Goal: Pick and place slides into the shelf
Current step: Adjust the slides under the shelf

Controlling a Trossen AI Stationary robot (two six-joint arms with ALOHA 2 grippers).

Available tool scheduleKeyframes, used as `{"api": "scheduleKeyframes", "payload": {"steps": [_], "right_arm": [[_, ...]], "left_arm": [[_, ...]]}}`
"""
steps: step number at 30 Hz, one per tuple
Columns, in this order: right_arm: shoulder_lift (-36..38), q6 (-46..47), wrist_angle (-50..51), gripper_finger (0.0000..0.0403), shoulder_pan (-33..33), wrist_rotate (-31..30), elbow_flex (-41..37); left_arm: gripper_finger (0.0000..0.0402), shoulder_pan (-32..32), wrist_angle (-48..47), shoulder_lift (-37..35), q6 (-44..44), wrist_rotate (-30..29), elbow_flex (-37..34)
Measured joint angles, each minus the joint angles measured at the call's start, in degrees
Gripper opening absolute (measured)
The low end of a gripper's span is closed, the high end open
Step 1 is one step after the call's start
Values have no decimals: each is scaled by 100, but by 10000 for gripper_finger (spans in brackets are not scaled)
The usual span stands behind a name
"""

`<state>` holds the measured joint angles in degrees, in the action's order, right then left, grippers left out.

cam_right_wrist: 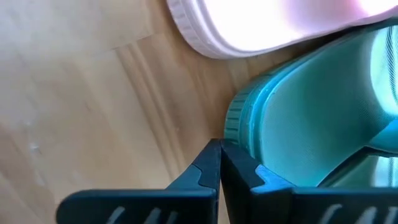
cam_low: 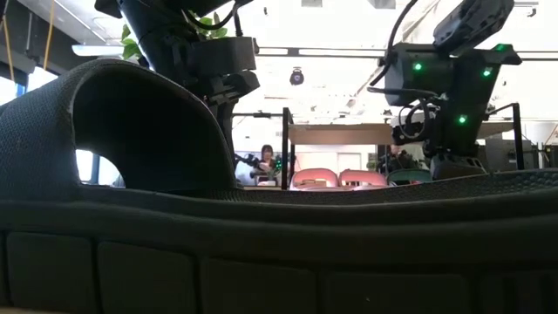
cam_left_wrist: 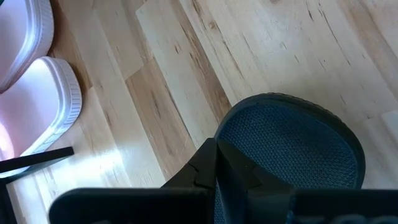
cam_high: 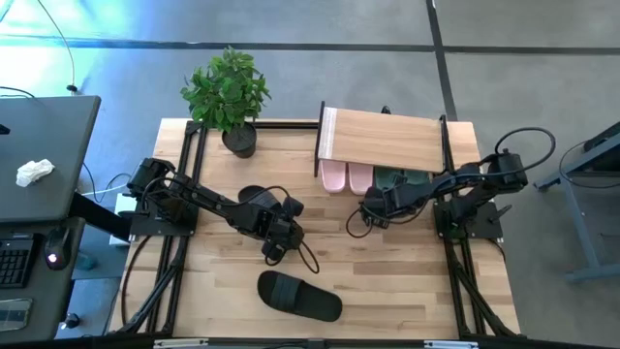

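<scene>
Mostly hidden under shelf (cam_high: pixel 387 139), teal slides (cam_high: pixel 392 178), black slide (cam_high: pixel 254 197) beneath left end effector (cam_high: pixel 274 252), both end effectors closed, empty.

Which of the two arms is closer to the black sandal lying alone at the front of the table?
The left. Its left gripper hangs just above and behind the black slide, fingers shut; the right gripper is farther back, shut beside the teal slides under the shelf.
</scene>
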<state>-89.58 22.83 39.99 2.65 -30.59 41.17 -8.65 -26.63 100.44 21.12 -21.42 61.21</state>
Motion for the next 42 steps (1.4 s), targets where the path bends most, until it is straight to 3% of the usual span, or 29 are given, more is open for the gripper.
{"api": "scheduleKeyframes", "payload": {"steps": [8, 15, 21, 31, 42], "right_arm": [[0, -55, -59, 0, 9, 40, -2], [0, 275, -118, 0, 386, 64, -2], [-2, -547, -1399, 0, 627, 562, -2], [-4, -1415, -2053, 0, 41, 618, 0], [-4, -1536, -2140, 0, -453, 394, 0]], "left_arm": [[1, -1, 0, 0, 0, -1, 0], [1, -2, 0, 0, 0, -1, 0], [1, 0, 2, 0, 0, -14, 0], [1, 0, 4, 0, 0, -21, 0], [1, 0, 2, 0, 0, -21, 0]]}}
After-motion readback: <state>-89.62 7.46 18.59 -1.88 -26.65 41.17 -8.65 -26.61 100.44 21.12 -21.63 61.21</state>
